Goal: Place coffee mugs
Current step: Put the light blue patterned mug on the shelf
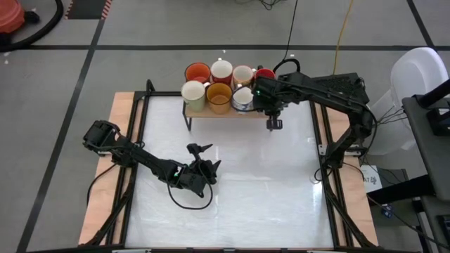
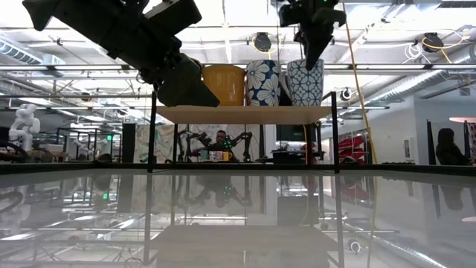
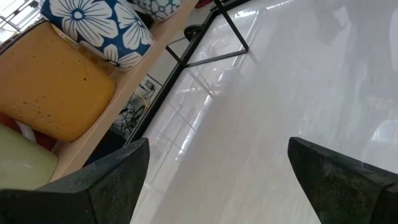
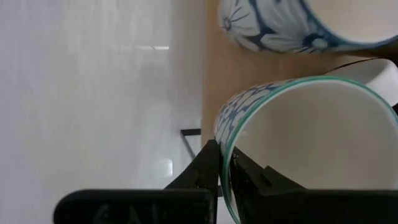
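A wooden shelf (image 1: 211, 113) at the table's far middle carries several coffee mugs: orange (image 1: 197, 72), white (image 1: 221, 70), cream (image 1: 242, 74) and red (image 1: 265, 73) behind, cream (image 1: 193, 93), amber (image 1: 219, 97) and a big-flowered blue one (image 1: 242, 98) in front. My right gripper (image 4: 222, 155) is shut on a small-patterned blue and white mug (image 2: 305, 82) at the shelf's right end; my arm hides this mug from above. My left gripper (image 3: 217, 180) hangs open over the white tabletop, left of centre (image 1: 200, 169), holding nothing. My right gripper pinches the patterned mug's teal rim (image 4: 226, 138), one finger (image 4: 249, 173) inside the mug and one outside. The fingers come from above, pointing steeply down (image 2: 311, 52). The mug stands upright with its base down at the shelf board (image 2: 238, 114), beside the big-flowered mug (image 2: 262, 82).
The shelf stands on thin black legs (image 1: 188, 123). A black frame (image 1: 137, 140) borders the white tabletop (image 1: 267, 190), which lies bare in the middle and near part. A cable loop (image 1: 190, 202) lies by my left arm. Wooden strips run along both sides.
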`<state>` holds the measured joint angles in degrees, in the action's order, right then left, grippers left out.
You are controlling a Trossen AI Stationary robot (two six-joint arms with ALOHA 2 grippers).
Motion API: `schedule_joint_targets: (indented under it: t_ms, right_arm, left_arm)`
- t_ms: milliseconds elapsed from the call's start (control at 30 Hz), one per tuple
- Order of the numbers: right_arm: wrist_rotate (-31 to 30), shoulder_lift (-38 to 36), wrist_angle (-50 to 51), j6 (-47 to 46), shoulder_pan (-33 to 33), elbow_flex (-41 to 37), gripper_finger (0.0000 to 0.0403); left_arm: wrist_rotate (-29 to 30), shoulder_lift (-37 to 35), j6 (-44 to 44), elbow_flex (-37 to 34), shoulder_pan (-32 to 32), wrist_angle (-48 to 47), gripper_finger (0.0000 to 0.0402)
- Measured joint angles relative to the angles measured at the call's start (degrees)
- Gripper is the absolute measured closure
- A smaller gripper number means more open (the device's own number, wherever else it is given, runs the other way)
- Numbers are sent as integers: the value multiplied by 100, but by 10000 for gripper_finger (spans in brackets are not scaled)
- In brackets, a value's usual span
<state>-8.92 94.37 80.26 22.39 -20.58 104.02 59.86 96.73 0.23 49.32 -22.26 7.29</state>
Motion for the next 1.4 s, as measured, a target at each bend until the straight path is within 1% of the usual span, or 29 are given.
schedule_joint_targets:
  t_ms: [233,367,867,1033,1100,1267,1400]
  right_arm:
    - [-1,-4,-338,148,-15,-19,394]
    - [15,-4,-361,146,-42,-21,390]
    - [-30,-7,-559,131,-52,-21,327]
    - [-330,-7,-616,231,-48,-21,303]
    - [-331,-7,-665,249,-57,-21,295]
    - [-335,-7,-697,297,-59,-19,281]
    - [-330,-28,-847,315,-59,-19,277]
  left_arm:
    - [0,0,0,0,0,-2,16]
    - [0,0,-2,0,0,-2,16]
    - [0,0,-17,-2,0,-6,16]
    - [0,0,-24,-2,0,-8,16]
    - [0,0,-25,-2,0,-9,16]
    - [0,0,-27,-2,0,-11,16]
    - [0,0,-29,-2,0,-14,16]
